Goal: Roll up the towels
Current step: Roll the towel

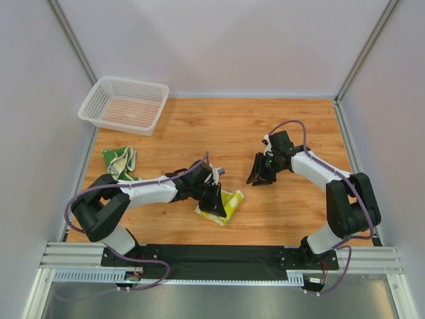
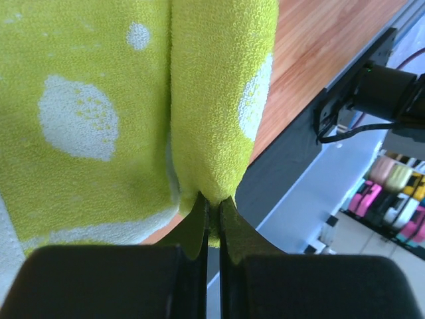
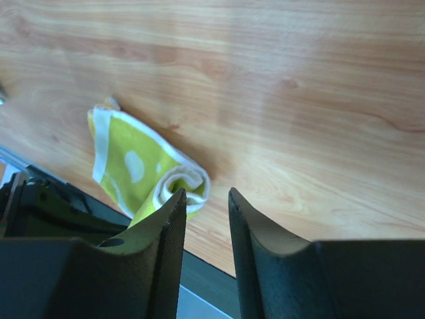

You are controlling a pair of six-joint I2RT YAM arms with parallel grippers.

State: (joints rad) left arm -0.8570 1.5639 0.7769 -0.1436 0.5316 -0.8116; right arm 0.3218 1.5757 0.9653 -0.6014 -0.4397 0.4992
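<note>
Pinching a fold of the yellow-green towel [image 2: 99, 106] tight, the left gripper [image 2: 212, 207] could drag its roll loose if it tugs; the right gripper [image 3: 205, 197], near that towel, hangs parted and empty.

no text, label, brand, number or sign can be read in any of the views.
</note>
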